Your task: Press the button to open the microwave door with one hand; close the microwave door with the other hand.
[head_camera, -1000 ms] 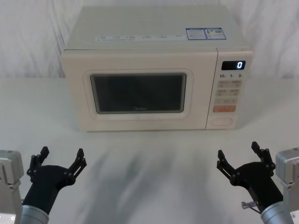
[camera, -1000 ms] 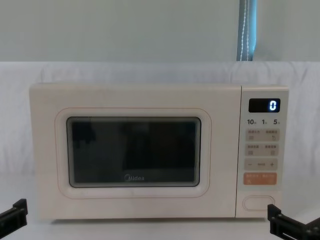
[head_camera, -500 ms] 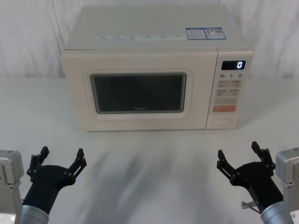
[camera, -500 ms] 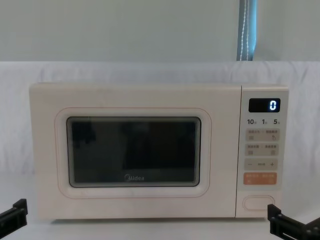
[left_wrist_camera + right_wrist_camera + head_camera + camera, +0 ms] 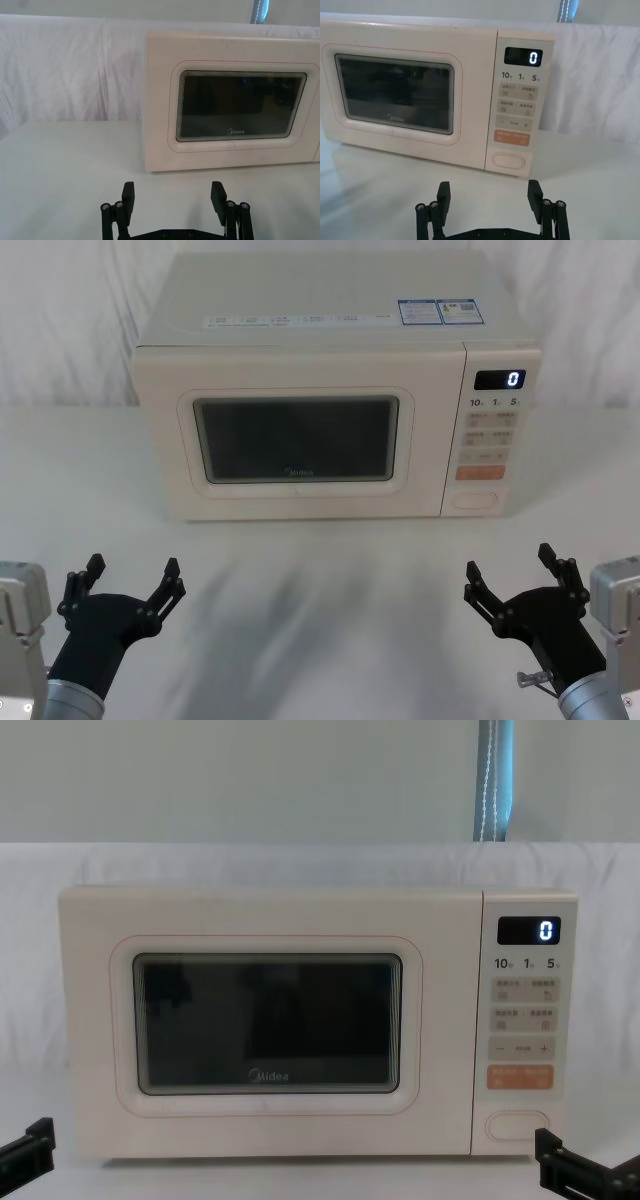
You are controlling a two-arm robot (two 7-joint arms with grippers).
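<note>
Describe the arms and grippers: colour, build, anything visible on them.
Both the left gripper and right gripper are matte black, with slim angular linkage fingers and small screws at the joints. Each mounts on a silver-grey cylindrical wrist beside a pale grey boxy housing. A small metal fitting sits under the right one.

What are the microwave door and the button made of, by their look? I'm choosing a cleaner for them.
The microwave door looks like smooth cream plastic with a matte-to-satin finish, framing a dark glossy window, probably glass, since it shows faint reflections. The button looks like the same cream plastic, outlined by a thin seam. Neither material can be confirmed by sight alone.
</note>
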